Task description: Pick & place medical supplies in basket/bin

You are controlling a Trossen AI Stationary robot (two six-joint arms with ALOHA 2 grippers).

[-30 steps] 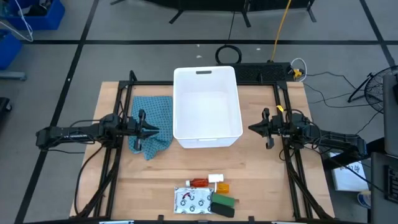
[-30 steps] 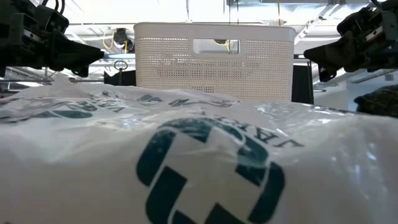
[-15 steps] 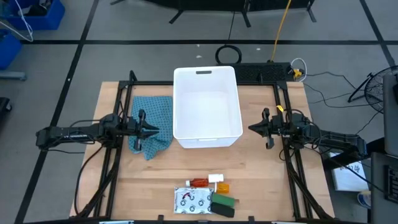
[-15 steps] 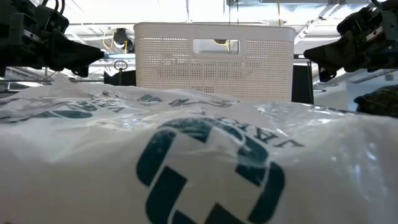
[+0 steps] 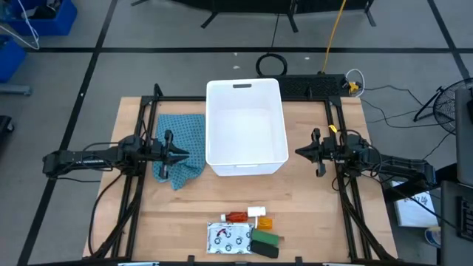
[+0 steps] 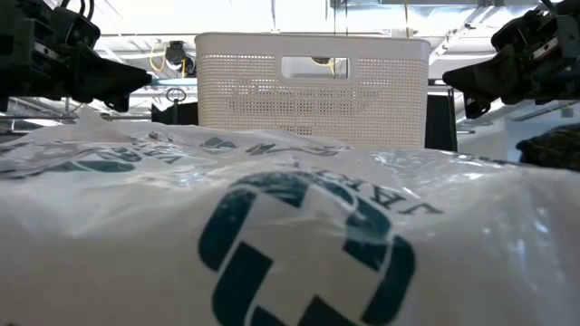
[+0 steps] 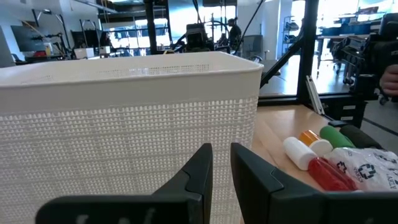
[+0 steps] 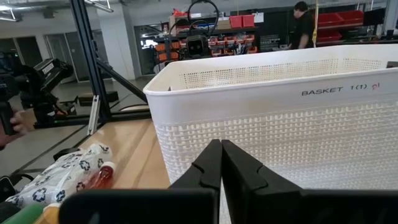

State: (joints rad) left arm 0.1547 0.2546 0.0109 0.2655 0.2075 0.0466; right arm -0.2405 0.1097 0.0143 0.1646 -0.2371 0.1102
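Note:
The white basket [image 5: 209,125] stands at the table's far middle; it also shows in the low view [image 6: 313,91]. The supplies lie together at the near edge: white patterned pouch [image 5: 226,238], red bottle [image 5: 238,216], white cylinder [image 5: 256,211], orange vial [image 5: 264,222], green packet [image 5: 266,238], black packet [image 5: 264,250]. My left gripper [image 5: 183,154] hovers left of the basket over the teal cloth [image 5: 181,137], its fingers a narrow gap apart [image 7: 221,165]. My right gripper [image 5: 299,153] hovers right of the basket, shut and empty [image 8: 221,155]. Both point at the basket's walls.
The pouch fills the low view's foreground [image 6: 290,244]. Black frame rails run along the table's left [image 5: 140,170] and right [image 5: 340,177] sides. Bare wood lies between basket and supplies [image 5: 244,192]. Blue crates [image 5: 29,29] stand on the floor far left. A person [image 8: 305,25] stands far off.

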